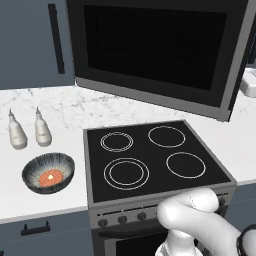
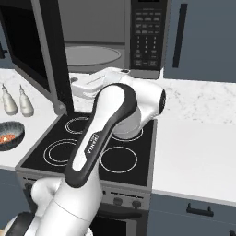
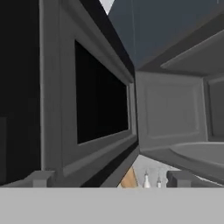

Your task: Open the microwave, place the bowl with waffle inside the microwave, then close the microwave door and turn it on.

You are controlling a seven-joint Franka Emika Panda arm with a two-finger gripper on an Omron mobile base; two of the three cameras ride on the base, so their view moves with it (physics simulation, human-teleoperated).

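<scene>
The microwave [image 2: 115, 41] hangs over the stovetop with its grey inside and round glass turntable [image 2: 92, 56] showing and its keypad [image 2: 145, 37] at the right. The microwave door [image 1: 155, 50] stands swung out to the left; in the hand view the door [image 3: 87, 105] lies close on the left. My gripper [image 3: 111, 178] is open with nothing between its fingertips [image 3: 41, 178], just in front of the door's inner face and the cavity. On the counter left of the stove sits the bowl [image 1: 48, 172], also seen as the bowl [image 2: 9, 134], with the waffle [image 1: 50, 176] in it.
A black four-ring stovetop [image 1: 155, 157] lies under the microwave. Two white bottles [image 1: 17, 131] [image 1: 42, 129] stand behind the bowl. Dark blue cabinet doors [image 1: 30, 40] [image 2: 203, 41] flank the microwave. White marble counter [image 2: 198, 138] stretches to the right of the stove.
</scene>
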